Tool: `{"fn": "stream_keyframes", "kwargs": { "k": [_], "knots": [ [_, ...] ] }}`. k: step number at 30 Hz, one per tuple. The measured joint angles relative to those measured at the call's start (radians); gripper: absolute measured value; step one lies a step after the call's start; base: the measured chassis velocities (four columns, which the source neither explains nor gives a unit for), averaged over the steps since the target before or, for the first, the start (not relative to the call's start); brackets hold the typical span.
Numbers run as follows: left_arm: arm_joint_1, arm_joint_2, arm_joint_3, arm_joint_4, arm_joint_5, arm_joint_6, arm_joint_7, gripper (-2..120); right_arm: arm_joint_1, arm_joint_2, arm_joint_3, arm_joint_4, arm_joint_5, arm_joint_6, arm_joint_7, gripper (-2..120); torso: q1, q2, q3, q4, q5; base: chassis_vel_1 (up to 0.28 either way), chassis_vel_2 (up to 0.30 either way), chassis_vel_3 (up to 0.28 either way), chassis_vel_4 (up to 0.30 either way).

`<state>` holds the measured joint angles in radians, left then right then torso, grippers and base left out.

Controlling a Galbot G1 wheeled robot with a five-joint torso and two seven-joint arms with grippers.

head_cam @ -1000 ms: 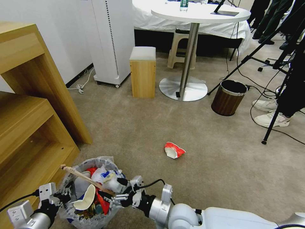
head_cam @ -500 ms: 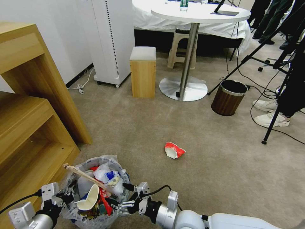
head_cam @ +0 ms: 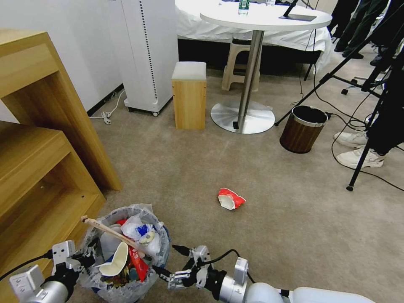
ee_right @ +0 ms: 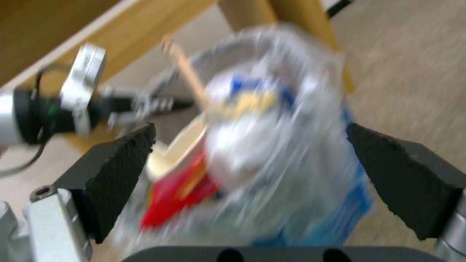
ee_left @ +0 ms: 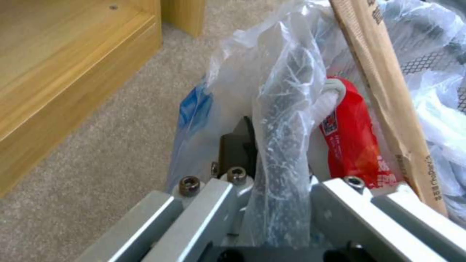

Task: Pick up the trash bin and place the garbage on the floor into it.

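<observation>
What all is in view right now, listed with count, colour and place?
trash bin: one, black under a white bag with blue patches, on the floor beside the wooden shelf, stuffed with litter.
wooden stick: one, tan, poking out of the bin.
crumpled cup: one, red and white, on the floor ahead of the bin.
floor: beige carpet.
wooden shelf: one, light wood, left side.
wooden stool: one, white top, near the round table.
round table: one, white, metal pedestal.
brown bin: one, wood-grain, metal rim, beside the table base.
left claw: clamped on the bin's bagged rim.
right claw: open, just right of the bin.
</observation>
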<state>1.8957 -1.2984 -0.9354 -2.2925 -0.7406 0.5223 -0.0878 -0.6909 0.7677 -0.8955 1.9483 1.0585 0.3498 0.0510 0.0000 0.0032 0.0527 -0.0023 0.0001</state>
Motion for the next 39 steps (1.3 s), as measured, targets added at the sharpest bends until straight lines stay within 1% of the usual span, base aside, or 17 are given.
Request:
{"fn": "stream_keyframes", "kwargs": {
  "k": [3, 5, 7, 9, 11, 13, 15, 16, 18, 20, 21, 24, 26, 28, 33, 35, 39],
  "knots": [
    [0.002, 0.005, -0.001, 0.002, 0.002, 0.0, 0.001, 1, -0.002, -0.001, 0.097, 0.006, 0.001, 0.005, 0.002, 100, 0.0, 0.0, 0.0, 0.0, -0.0001, 0.0, 0.0, 0.0, 0.0],
    [0.003, 0.006, -0.002, 0.002, 0.003, 0.0, 0.001, 1, -0.003, -0.001, 0.114, 0.006, 0.001, 0.006, 0.005, 100, 0.0, 0.0, 0.0, 0.0001, -0.0001, 0.0, 0.0, 0.0, 0.0],
    [0.013, 0.011, -0.003, -0.01, 0.004, 0.0, 0.004, 1, -0.008, -0.003, 0.218, 0.004, 0.001, 0.012, 0.023, 100, 0.0, 0.0, 0.0, 0.0002, 0.0, 0.0, 0.0, 0.0, 0.0],
    [0.015, 0.012, -0.003, -0.013, 0.005, 0.0, 0.006, 1, -0.008, -0.005, 0.238, 0.002, 0.001, 0.012, 0.03, 100, 0.0, 0.0, 0.0, 0.0002, 0.0, 0.0, 0.0, 0.0, 0.0],
    [0.02, 0.01, 0.0, -0.031, 0.017, 0.0, 0.012, 1, -0.015, -0.016, 0.327, -0.018, -0.022, 0.001, 0.097, 100, 0.0, 0.0, 0.0, 0.0, -0.0001, 0.0, 0.0, 0.0, 0.0],
    [0.022, 0.009, 0.002, -0.035, 0.021, 0.0, 0.013, 1, -0.017, -0.018, 0.341, -0.023, -0.026, -0.002, 0.112, 100, 0.0, 0.0, 0.0, 0.0, -0.0001, 0.0, 0.0, 0.0, 0.0],
    [0.035, 0.002, 0.008, -0.063, 0.038, 0.0, 0.021, 1, -0.03, -0.024, 0.395, -0.05, -0.057, -0.032, 0.21, 100, 0.0, 0.0, 0.0, 0.0002, 0.0, 0.0, 0.0, 0.0, 0.0],
    [0.035, 0.002, 0.008, -0.063, 0.038, 0.0, 0.021, 1, -0.03, -0.024, 0.395, -0.05, -0.057, -0.032, 0.21, 100, 0.0, 0.0, 0.0, 0.0002, 0.0, 0.0, 0.0, 0.0, 0.0],
    [0.039, 0.002, 0.014, -0.081, 0.044, 0.0, 0.024, 1, -0.054, -0.03, 0.441, -0.07, -0.081, -0.049, 0.267, 100, 0.0, 0.0, 0.0, 0.0002, 0.0001, 0.0, 0.0, 0.0, 0.0],
    [0.041, 0.005, 0.021, -0.099, 0.069, -0.005, 0.036, 1, -0.118, -0.027, 0.54, -0.094, -0.128, -0.104, 0.378, 100, 0.0, 0.0, 0.0, -0.0002, 0.0003, 0.0, 0.0, 0.0, 0.0],
    [0.041, 0.005, 0.021, -0.099, 0.069, -0.005, 0.036, 1, -0.118, -0.027, 0.54, -0.094, -0.128, -0.104, 0.378, 100, 0.0, 0.0, 0.0, -0.0002, 0.0003, 0.0, 0.0, 0.0, 0.0],
    [0.041, 0.014, 0.031, -0.112, 0.086, -0.008, 0.047, 1, -0.167, -0.023, 0.628, -0.122, -0.147, -0.154, 0.46, 100, 0.0, 0.0, 0.0, -0.0003, 0.0, 0.0, 0.0, 0.0, 0.0],
    [0.041, 0.015, 0.031, -0.113, 0.089, -0.008, 0.049, 1, -0.17, -0.023, 0.641, -0.129, -0.15, -0.158, 0.466, 100, 0.0, 0.0, 0.0, -0.0002, 0.0, 0.0, 0.0, 0.0, 0.0],
    [0.033, 0.017, 0.031, -0.114, 0.093, -0.009, 0.052, 1, -0.184, -0.018, 0.692, -0.143, -0.153, -0.174, 0.482, 100, 0.0, 0.0, 0.0, 0.0001, 0.0001, 0.0, 0.0, 0.0, 0.0],
    [0.025, 0.019, 0.031, -0.106, 0.109, -0.015, 0.061, 1, -0.199, -0.012, 0.755, -0.162, -0.155, -0.193, 0.488, 100, 0.0, 0.0, 0.0, 0.0, -0.0004, 0.0, 0.0, 0.0, 0.0],
    [0.018, 0.019, 0.032, -0.101, 0.115, -0.015, 0.062, 1, -0.207, 0.004, 0.802, -0.184, -0.18, -0.206, 0.488, 100, 0.0, 0.0, 0.0, 0.0, -0.0001, 0.0, 0.0, 0.0, 0.0],
    [0.016, 0.017, 0.032, -0.099, 0.124, -0.017, 0.065, 1, -0.226, 0.023, 0.854, -0.204, -0.22, -0.232, 0.485, 100, 0.0, 0.0, 0.0, 0.0002, 0.0, 0.0, 0.0, 0.0, 0.0]
  ]
}}
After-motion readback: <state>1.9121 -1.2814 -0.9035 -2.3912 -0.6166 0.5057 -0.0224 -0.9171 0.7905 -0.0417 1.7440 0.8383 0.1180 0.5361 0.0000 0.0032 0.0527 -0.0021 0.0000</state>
